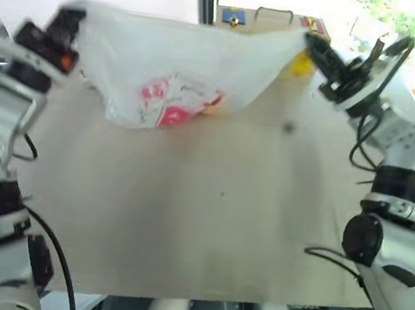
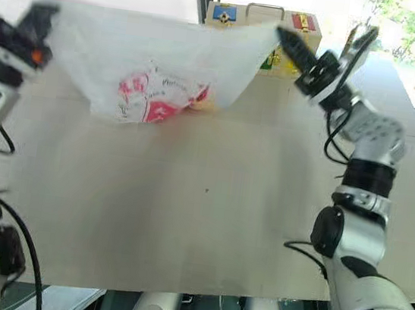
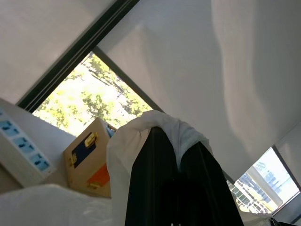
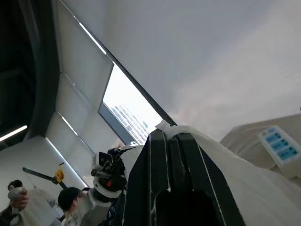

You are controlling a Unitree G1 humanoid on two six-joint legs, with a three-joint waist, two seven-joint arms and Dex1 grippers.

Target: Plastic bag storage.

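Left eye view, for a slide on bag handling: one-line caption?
Both end effectors, left and right, hold the plastic bag stretched above the table.

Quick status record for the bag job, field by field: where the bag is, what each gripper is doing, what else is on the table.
plastic bag: lifted, stretched between both grippers, sagging in the middle; red print faces the camera; whether its lowest part touches the table cannot be told
left gripper: shut on one top corner of the bag
right gripper: shut on the opposite top corner
table: light wooden top
wooden box: at the far edge, behind the bag, with coloured panels and a metal handle
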